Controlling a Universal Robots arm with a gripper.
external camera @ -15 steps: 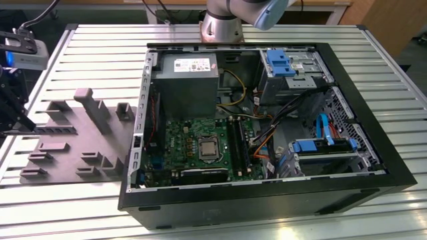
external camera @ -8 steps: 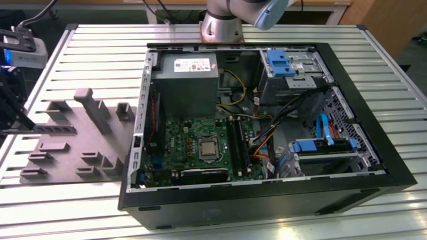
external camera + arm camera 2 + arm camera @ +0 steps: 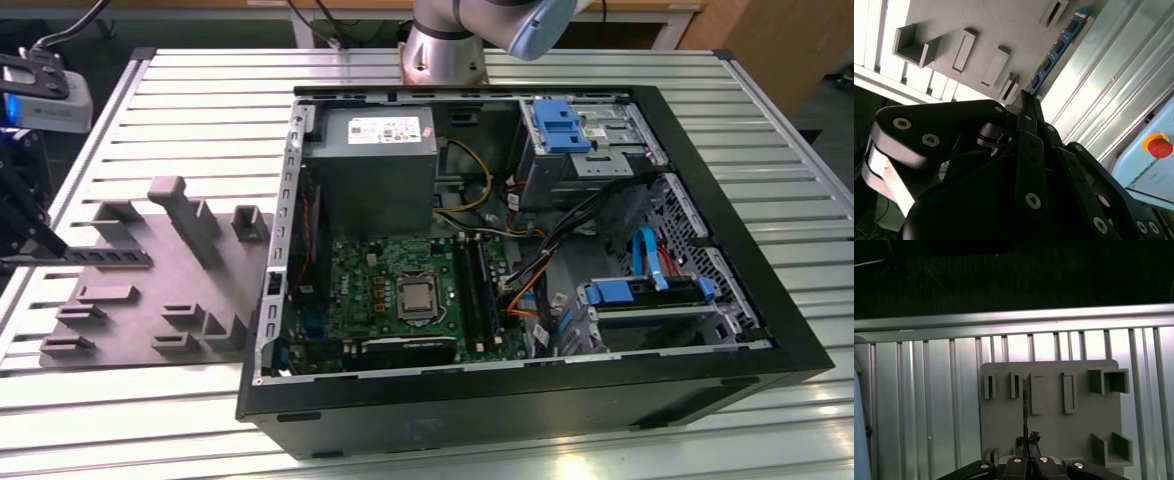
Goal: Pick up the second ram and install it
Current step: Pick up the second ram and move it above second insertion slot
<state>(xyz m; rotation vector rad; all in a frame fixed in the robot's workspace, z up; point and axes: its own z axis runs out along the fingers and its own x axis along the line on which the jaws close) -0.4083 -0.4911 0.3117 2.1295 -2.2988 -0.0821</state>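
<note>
The second ram (image 3: 1053, 56) is a thin dark stick with a blue edge and a row of black chips. My gripper (image 3: 1026, 100) is shut on one end of it, and the rest sticks out past the fingertips. In the first wrist view the ram (image 3: 1025, 407) is seen edge-on, rising from the gripper (image 3: 1026, 446) over the grey fixture plate (image 3: 1054, 430). In the exterior view the ram (image 3: 94, 258) lies level at the far left, over the plate's left edge, held by the gripper (image 3: 30, 235).
The open computer case (image 3: 534, 400) takes up the exterior view's middle and right, with the green motherboard (image 3: 360, 290) and its dark memory slots (image 3: 474, 285) inside. Grey posts (image 3: 174, 205) and low brackets stand on the fixture plate (image 3: 134, 320). A red button (image 3: 1159, 145) sits off the slatted table.
</note>
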